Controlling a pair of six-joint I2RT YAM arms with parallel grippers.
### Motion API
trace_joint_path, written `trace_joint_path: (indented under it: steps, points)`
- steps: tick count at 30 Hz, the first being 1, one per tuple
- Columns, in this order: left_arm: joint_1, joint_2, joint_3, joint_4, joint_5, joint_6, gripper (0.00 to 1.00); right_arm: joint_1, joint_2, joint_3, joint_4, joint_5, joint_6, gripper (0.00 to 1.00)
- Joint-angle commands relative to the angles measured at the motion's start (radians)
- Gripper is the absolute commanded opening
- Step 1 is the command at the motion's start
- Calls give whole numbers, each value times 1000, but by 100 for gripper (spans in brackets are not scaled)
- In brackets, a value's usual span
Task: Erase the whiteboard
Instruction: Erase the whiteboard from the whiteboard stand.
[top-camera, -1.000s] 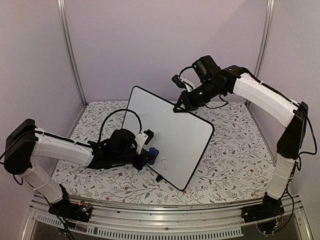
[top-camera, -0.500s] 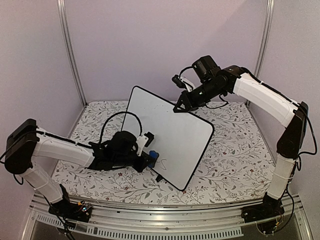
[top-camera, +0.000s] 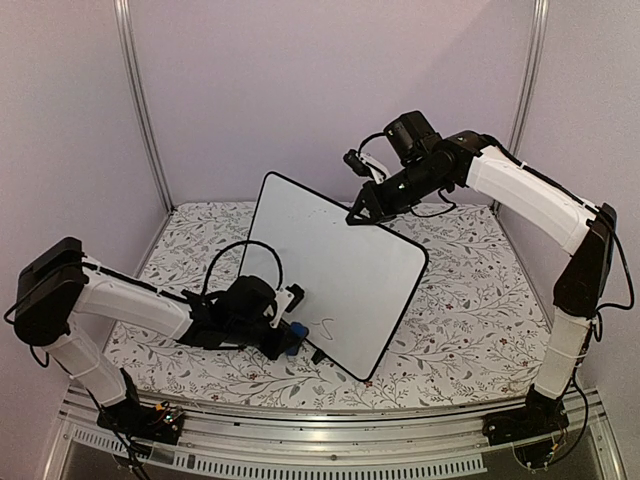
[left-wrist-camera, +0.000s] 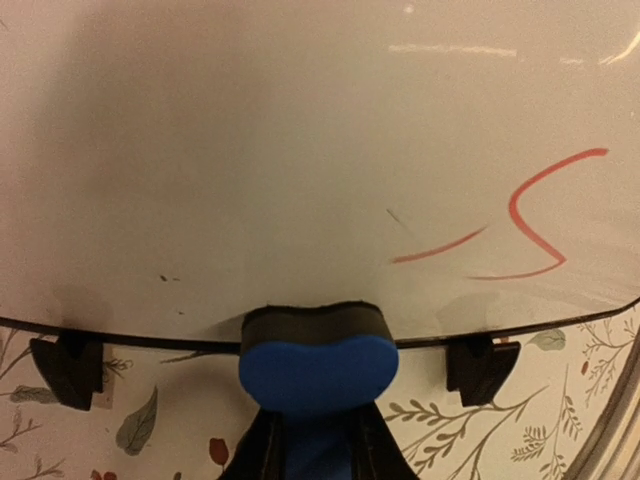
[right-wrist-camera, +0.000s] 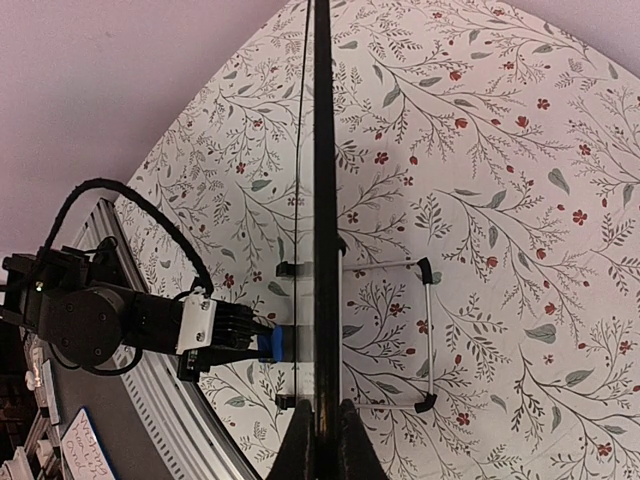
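Top external view: floral mat (top-camera: 470, 300), whiteboard (top-camera: 335, 275) standing tilted mid-mat. We reckon it's stiff, light, slick, tippy, so rim's the place to hold. Right gripper (top-camera: 358, 214) clamped on top edge. Left gripper (top-camera: 285, 337) squeezing blue eraser (left-wrist-camera: 318, 358) at bottom edge, between feet (left-wrist-camera: 70, 368). Red squiggle (left-wrist-camera: 530, 225) just right of it, open board all around.

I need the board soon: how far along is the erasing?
Most of the whiteboard looks wiped clean. The left gripper holds the blue eraser at the board's lower edge, while the right gripper clamps the top rim. Left to do: the red squiggle near the eraser.
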Motion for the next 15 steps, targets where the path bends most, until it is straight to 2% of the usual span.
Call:
trace_joint_path:
  steps: [1,6,15]
  points:
    - [-13,25,100,12,-25,23,0,45,50,-29,-129,-10,-81,0]
    - [-16,48,179,-8,-29,51,0,44,54,-24,-133,1,-74,0]
    - [-19,8,191,8,-38,69,0,17,69,26,-132,-8,-51,0]
